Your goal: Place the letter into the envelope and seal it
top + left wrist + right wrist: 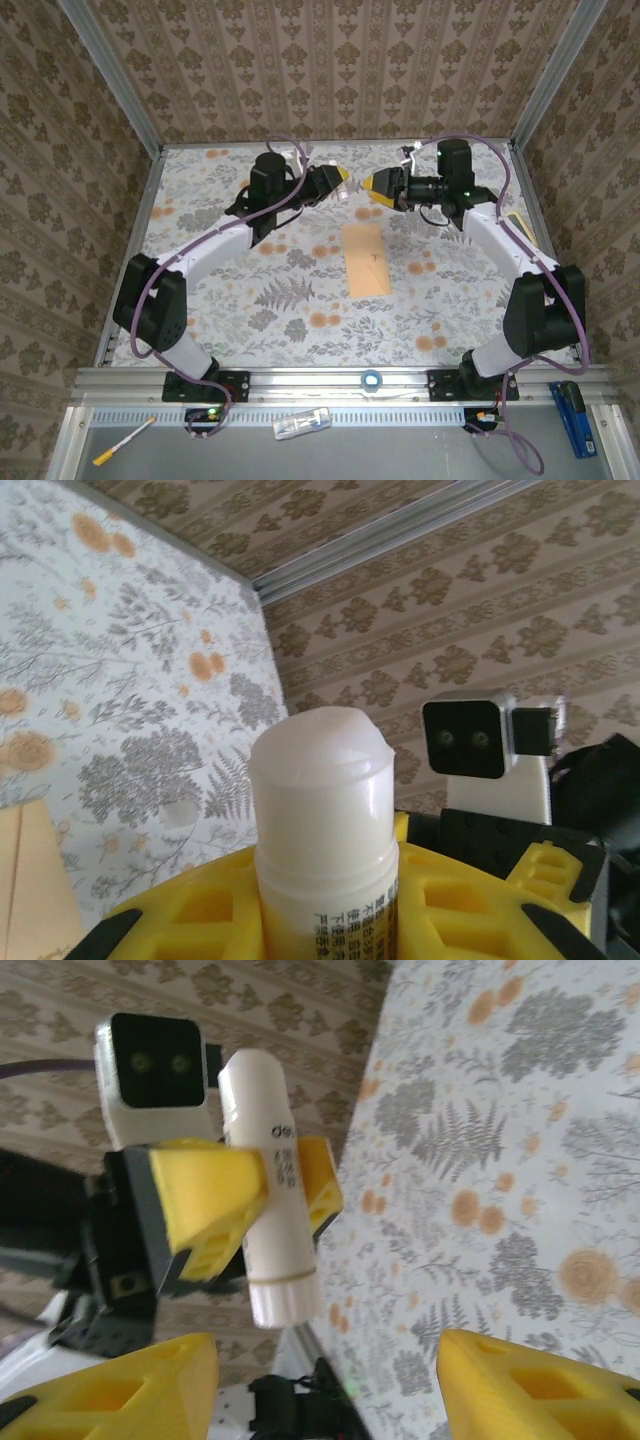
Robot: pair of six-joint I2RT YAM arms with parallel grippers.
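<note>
The tan envelope (pixel 365 258) lies flat in the middle of the floral cloth; one of its corners is at the left edge of the left wrist view (pixel 28 880). The letter is out of view. My left gripper (pixel 338 181) hangs above the table's far part, shut on a white glue stick (pixel 322 810), whose body crosses between the yellow fingers (pixel 205 1195). Facing it from the right, my right gripper (pixel 378 186) is open. Its fingertips stand wide apart just short of the glue stick's ribbed end (pixel 283 1295), touching nothing.
A pale yellow calculator (pixel 515 219) lies by the right wall under the right arm. Patterned walls close the back and both sides. On the front rail and shelf are a tape roll (pixel 372 380), a clear item (pixel 302 423), a pen (pixel 125 441) and a blue object (pixel 573 418).
</note>
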